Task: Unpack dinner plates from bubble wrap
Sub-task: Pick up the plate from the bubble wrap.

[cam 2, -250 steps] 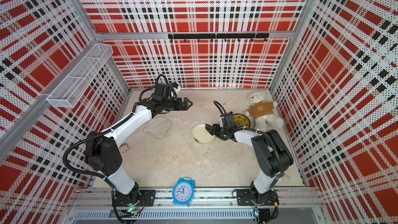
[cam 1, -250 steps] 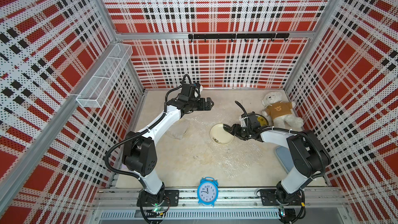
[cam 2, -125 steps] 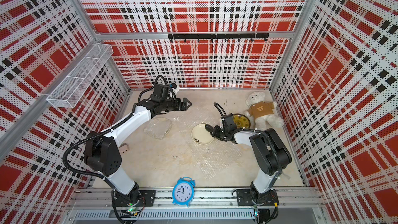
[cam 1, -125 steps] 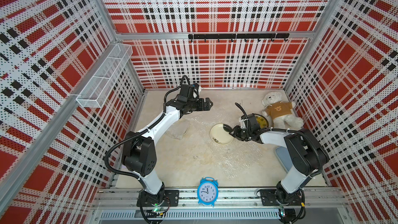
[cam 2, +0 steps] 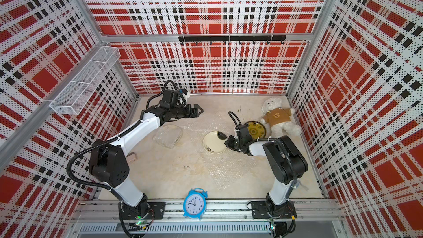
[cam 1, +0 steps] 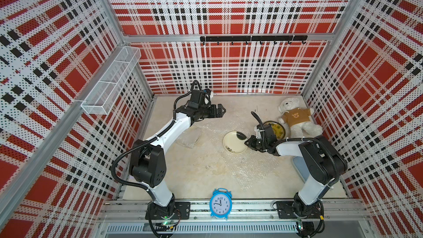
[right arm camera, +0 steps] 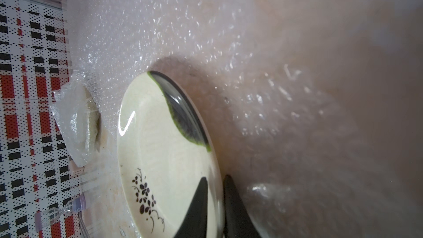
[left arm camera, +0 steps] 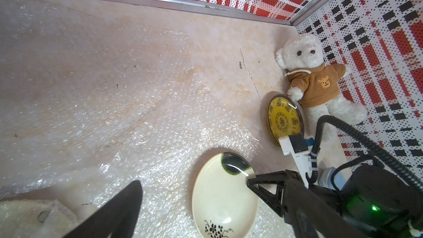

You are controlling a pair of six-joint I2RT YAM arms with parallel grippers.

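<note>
A cream dinner plate (cam 1: 234,141) (cam 2: 214,141) (left arm camera: 225,195) (right arm camera: 164,152) with a dark patch and small flower marks lies mid-table on flat bubble wrap (left arm camera: 137,111). My right gripper (cam 1: 248,141) (cam 2: 227,141) (right arm camera: 215,179) is shut on its right rim, one finger inside and one outside. A yellow dinner plate (cam 1: 278,130) (cam 2: 256,130) (left arm camera: 283,116) sits bare beside the teddy. A third plate, wrapped in bubble wrap (cam 1: 188,137) (cam 2: 168,135) (right arm camera: 77,124), lies under my left arm. My left gripper (cam 1: 222,111) (cam 2: 200,111) (left arm camera: 193,183) hangs open and empty above the back centre.
A white teddy bear (cam 1: 295,117) in a brown shirt lies at the back right. A blue alarm clock (cam 1: 220,203) stands on the front rail. Another loose bubble wrap sheet (cam 1: 254,170) is spread at the front right. A wire basket (cam 1: 109,81) hangs on the left wall.
My right gripper has closed from open onto the cream plate's rim. The left arm has barely moved and stays open.
</note>
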